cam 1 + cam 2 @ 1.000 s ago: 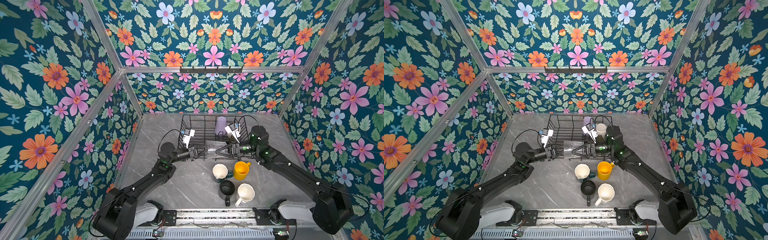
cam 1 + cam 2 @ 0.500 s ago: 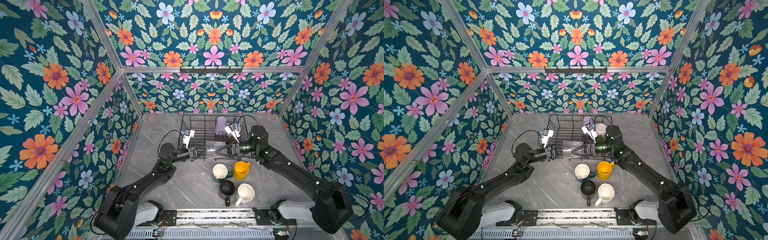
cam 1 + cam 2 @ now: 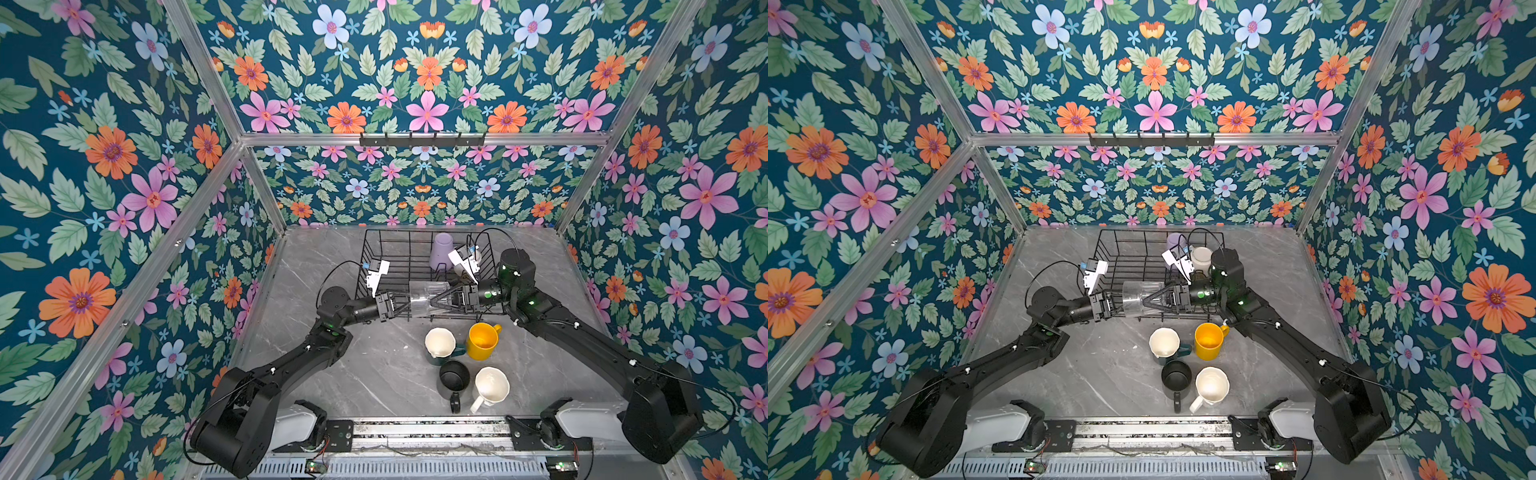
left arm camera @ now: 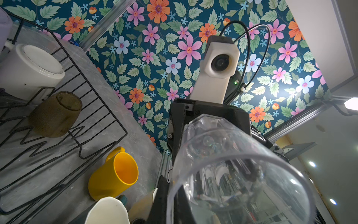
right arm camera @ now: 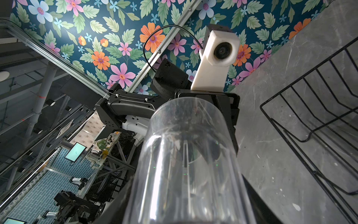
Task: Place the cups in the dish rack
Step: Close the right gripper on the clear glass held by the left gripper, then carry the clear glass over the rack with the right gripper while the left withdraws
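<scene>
Above rack's near edge: glass [image 3: 422, 296], clear, lying level in the air, lengthwise between both grippers.
Glass ends: mouth toward the left gripper, base toward the right gripper.
Left gripper [image 3: 404, 303]: comes in from beyond the rack's near-left corner. Its jaws are pinched tight on the glass at the mouth end.
Right gripper [image 3: 437, 298]: comes in from beyond the rack's near-right corner. Its fingers lie on either side of the glass's base end, and I cannot tell whether they press it.
Rack [image 3: 399, 266]: black wire basket standing on the grey table [image 3: 365, 374].
Rack, right half: tumbler [image 3: 441, 251], lavender, upside down. Upturned mug [image 3: 1201, 258], white, stands just right of it.
Rack, near-right corner: amber glass [image 4: 56, 114], base up, tilted among the prongs. It shows only in the left wrist view.
Table, just in front of rack: green mug [image 3: 439, 343] with a cream inside and yellow mug [image 3: 482, 340], side by side, upright, clear of the wires.
Table, farther from rack: black mug [image 3: 454, 376] and white mug [image 3: 491, 385], upright, close behind the first pair, handles pointing away from the rack.
</scene>
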Available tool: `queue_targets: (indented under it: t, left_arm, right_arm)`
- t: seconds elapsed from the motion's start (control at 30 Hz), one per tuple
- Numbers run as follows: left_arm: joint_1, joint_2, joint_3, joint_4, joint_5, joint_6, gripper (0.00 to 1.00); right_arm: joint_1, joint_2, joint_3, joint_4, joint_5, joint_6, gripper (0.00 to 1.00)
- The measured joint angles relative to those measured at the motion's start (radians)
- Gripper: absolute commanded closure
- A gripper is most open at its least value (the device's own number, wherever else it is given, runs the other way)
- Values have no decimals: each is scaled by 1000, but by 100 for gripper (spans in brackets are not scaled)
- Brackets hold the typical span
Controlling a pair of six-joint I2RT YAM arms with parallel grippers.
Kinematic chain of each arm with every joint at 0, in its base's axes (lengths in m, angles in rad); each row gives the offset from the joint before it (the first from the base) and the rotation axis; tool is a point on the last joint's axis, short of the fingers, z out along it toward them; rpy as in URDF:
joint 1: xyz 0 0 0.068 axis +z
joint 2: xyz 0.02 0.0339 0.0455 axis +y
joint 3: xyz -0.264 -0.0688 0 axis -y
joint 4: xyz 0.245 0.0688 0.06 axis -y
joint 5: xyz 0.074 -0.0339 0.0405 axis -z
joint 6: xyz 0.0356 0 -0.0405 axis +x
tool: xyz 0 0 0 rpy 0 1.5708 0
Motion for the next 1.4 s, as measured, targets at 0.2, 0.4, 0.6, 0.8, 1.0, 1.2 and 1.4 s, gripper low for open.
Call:
queue_targets:
  t: [0.2,0.4,0.6,0.8,1.0,1.2,1.4]
  left_arm:
    - [0,6,0,1,0,0,100]
    - [0,6,0,1,-1,0,100]
    - [0,5,3,6,3,-1,84]
    - [-4,1,4,13,39,29,30]
    - [-3,-34,5,-45,20,89,19]
    - [11,-111,26,-237,-77,202,17]
    - [23,-234,57,-478,-280,327,10]
  right_arm:
    - [-1,5,11,-19,2,-1,77]
    - [-1,3,16,-30,7,-4,100]
    - [0,-23,40,-106,30,-24,100]
    - [-23,-76,64,-193,92,-41,100]
    - [-86,-149,62,-262,116,-48,100]
    - [-135,-235,83,-410,188,-103,100]
    - [-137,-262,140,-601,359,-184,100]
